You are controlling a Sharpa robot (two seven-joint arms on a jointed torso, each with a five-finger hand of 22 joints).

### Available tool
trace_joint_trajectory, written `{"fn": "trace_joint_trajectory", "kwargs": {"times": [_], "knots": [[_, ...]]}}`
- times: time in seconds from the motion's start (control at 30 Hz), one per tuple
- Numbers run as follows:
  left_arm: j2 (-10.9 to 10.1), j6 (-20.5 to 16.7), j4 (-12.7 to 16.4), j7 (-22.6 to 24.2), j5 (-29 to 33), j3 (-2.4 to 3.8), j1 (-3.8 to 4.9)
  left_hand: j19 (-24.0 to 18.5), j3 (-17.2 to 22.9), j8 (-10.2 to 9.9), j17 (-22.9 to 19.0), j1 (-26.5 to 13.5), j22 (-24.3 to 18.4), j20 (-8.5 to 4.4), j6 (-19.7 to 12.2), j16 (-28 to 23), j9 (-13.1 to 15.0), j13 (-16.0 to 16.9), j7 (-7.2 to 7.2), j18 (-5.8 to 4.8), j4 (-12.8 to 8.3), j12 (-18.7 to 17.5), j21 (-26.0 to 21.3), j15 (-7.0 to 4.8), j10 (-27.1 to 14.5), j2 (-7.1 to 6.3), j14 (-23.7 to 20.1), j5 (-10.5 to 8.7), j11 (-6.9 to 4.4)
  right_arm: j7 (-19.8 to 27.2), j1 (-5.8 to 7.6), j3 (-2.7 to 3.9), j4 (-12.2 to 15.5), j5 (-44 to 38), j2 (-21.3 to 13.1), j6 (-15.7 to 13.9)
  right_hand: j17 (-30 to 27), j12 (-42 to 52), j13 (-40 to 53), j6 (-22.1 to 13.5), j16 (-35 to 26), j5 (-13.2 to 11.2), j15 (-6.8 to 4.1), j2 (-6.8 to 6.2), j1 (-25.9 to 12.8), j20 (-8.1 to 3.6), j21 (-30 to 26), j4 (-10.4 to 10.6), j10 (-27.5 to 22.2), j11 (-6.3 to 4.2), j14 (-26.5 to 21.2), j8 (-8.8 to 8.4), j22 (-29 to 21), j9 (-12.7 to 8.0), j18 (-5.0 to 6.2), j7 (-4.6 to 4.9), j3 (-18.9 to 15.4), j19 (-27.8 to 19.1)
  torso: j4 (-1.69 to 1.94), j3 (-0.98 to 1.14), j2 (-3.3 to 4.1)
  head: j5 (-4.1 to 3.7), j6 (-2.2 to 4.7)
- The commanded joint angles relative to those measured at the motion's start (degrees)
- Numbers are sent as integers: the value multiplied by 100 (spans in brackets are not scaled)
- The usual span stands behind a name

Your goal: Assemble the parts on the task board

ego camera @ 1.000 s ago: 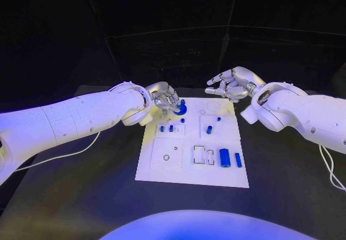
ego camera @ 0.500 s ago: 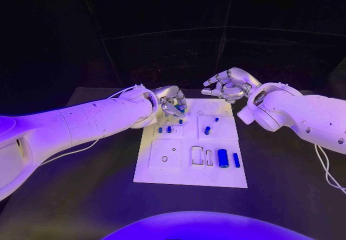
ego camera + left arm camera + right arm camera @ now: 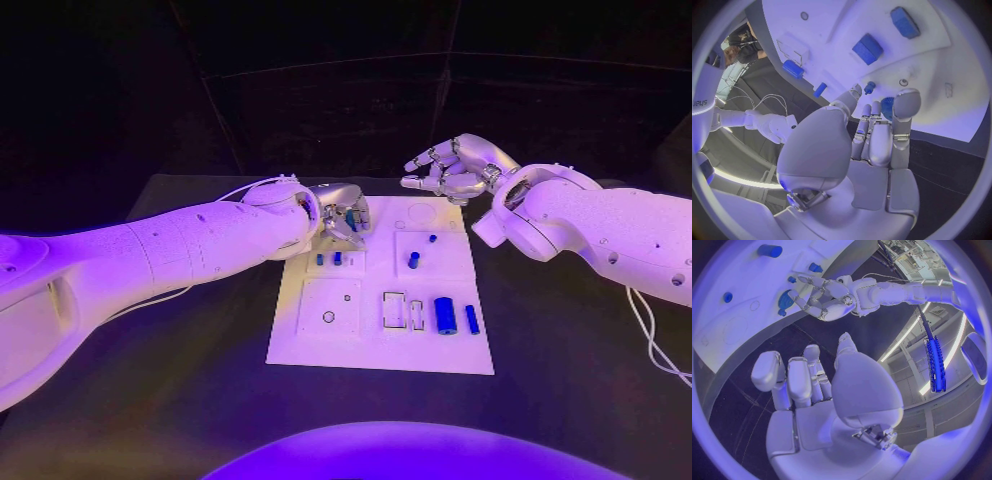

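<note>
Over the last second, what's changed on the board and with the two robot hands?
The camera hardly shifted. The left robot hand stays at the task board's far left corner, fingers by a blue part; whether it grips it is unclear. The right robot hand still hovers empty beyond the far edge. The other parts lie unchanged.

Black table (image 3: 577, 350), dark bg wall, bright ceiling light strips (image 3: 911, 330).

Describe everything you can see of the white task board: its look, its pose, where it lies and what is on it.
The task board is a flat white rectangular plate, plastic by its look, lying level in the middle of the black table. Its face carries outlined recesses, rectangular and round. Small blue parts lie or stand on it. The left hand is at its far left corner; the right hand hovers beyond its far edge.
</note>
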Motion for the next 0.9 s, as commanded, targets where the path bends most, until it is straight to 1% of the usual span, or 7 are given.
{"fn": "trace_joint_trajectory", "kwargs": {"times": [0.03,0.13,0.3,0.5,0.73,0.9], "knots": [[38,193,-45,-167,-261,4,-13,89,-8,-52,12,8,155,-9,109,47,-20,-47,-1,-90,-16,-48,158,-9,94,90,49,23,-1,61,10,4,9,5,9,31,2,11,-7,-40,-24,35,5,53,12,-5,-34,-1,-40,-3,15,39,-6,0,75,9,-19,-31,-1,2,0,6,1],[73,230,-87,-191,-285,4,-30,146,16,-89,-1,13,321,-17,191,60,-47,-103,-11,-117,-32,-91,314,-17,173,111,75,26,-13,64,10,4,8,5,12,32,2,11,-7,-40,-24,35,5,53,12,-5,-34,-1,-40,-3,15,39,-6,0,75,9,-19,-31,-6,4,-2,9,2],[114,274,-124,-229,-301,4,-47,176,38,-125,-12,16,418,-26,244,68,-71,-149,-22,-132,-45,-133,404,-23,228,124,91,26,-22,65,10,4,7,5,14,30,2,11,-7,-40,-24,35,5,53,12,-5,-34,-1,-40,-3,15,39,-6,0,75,9,-19,-31,-5,4,0,7,5],[145,272,-163,-246,-305,5,-57,213,127,-166,-19,41,562,-42,351,83,-99,-213,-45,-155,-64,-187,536,-42,352,193,112,31,-44,65,10,4,6,5,19,32,2,11,-7,-40,-24,35,5,53,12,-5,-34,-1,-40,-3,15,39,-6,0,75,9,-19,-31,-1,4,-3,0,2],[176,321,-207,-259,-307,5,-61,221,370,-235,-31,98,635,-69,507,102,-134,-305,-84,-163,-103,-302,598,-77,537,325,130,36,-81,65,10,4,3,5,29,38,2,11,-7,-40,-24,35,5,53,12,-5,-34,-1,-40,-3,15,39,-6,0,75,9,-19,-31,-1,4,-2,0,1],[198,408,-214,-262,-307,5,-67,263,649,-248,-30,153,843,-109,740,126,-131,-329,-136,-195,-186,-378,784,-129,817,405,147,38,-145,67,10,4,2,5,36,44,2,11,-7,-40,-24,35,5,53,12,-5,-34,-1,-40,-3,15,39,-6,0,75,9,-19,-31,1,2,-3,-4,0]]}}
